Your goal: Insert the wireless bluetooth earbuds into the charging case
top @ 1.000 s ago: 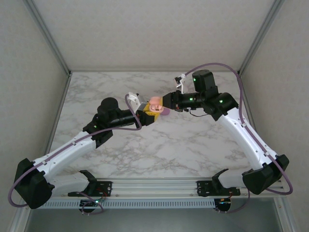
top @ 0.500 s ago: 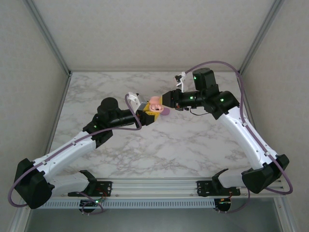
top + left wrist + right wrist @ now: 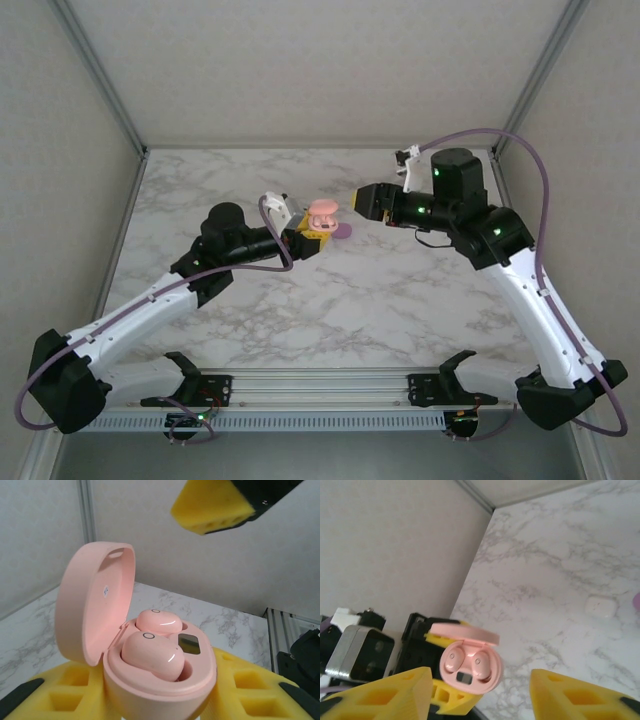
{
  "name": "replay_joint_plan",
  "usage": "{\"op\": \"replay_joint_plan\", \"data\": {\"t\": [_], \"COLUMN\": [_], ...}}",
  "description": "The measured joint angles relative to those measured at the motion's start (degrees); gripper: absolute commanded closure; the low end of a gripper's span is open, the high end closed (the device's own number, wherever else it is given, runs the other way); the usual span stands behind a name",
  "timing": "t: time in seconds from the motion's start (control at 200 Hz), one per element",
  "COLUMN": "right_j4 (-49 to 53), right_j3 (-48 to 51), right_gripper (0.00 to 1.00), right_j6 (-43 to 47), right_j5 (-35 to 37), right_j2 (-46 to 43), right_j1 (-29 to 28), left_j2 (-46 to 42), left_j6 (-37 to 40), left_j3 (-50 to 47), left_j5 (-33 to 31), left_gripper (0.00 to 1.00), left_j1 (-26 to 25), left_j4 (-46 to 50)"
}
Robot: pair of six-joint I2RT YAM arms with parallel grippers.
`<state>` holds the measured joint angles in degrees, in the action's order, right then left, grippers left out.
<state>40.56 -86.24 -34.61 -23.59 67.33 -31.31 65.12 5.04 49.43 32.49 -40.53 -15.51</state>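
My left gripper is shut on a pink charging case, held above the table's middle with its lid swung open. Two peach-pink earbuds lie in the case's sockets: the far earbud sits low, the near earbud stands a little higher and tilted. The right wrist view shows the same case with both buds side by side above a small dark display. My right gripper hangs to the right of the case, apart from it, open with nothing between its yellow pads.
A purple rounded case lies on the marble table just beside the held case. A small white case rests on the marble further off. Grey walls and metal frame posts bound the table.
My right gripper has pulled back to the right, away from the pink case, and its jaws have opened. The left gripper and the case have stayed put.
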Motion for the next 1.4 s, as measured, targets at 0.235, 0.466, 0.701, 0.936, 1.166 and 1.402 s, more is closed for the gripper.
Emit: {"op": "replay_joint_plan", "data": {"t": [0.235, 0.466, 0.701, 0.936, 1.166, 1.402], "right_j4": [-1.8, -1.9, -0.5, 1.6, 1.7, -3.4], "right_j3": [-1.0, -5.1, -7.9, -7.9, -5.0, 3.2], "right_gripper": [0.37, 0.36, 0.37, 0.41, 0.41, 0.39], "right_j6": [-2.8, -4.6, -4.9, -4.0, -2.6, -5.6], "right_j5": [0.7, -2.8, -8.5, -12.1, -15.7, -20.6], "right_j2": [4.7, 11.1, 15.1, 16.5, 14.8, 8.8], "right_j1": [0.4, 0.4, 0.4, 0.3, 0.2, 0.2], "left_j2": [-0.2, -0.3, -0.3, -0.2, -0.2, -0.2], "left_j6": [1.1, 1.3, 1.3, 1.2, 1.2, 0.8], "left_j3": [0.0, 0.1, 1.0, 1.2, 1.2, 1.2], "left_j5": [-0.2, -0.2, -0.2, -0.7, -3.5, -3.8], "left_gripper": [0.76, 0.76, 0.76, 0.76, 0.75, 0.75], "left_j1": [-0.3, -0.3, -0.4, -0.8, -0.9, -0.9], "left_j4": [1.1, 1.7, 1.8, 1.7, 0.9, -0.9]}}
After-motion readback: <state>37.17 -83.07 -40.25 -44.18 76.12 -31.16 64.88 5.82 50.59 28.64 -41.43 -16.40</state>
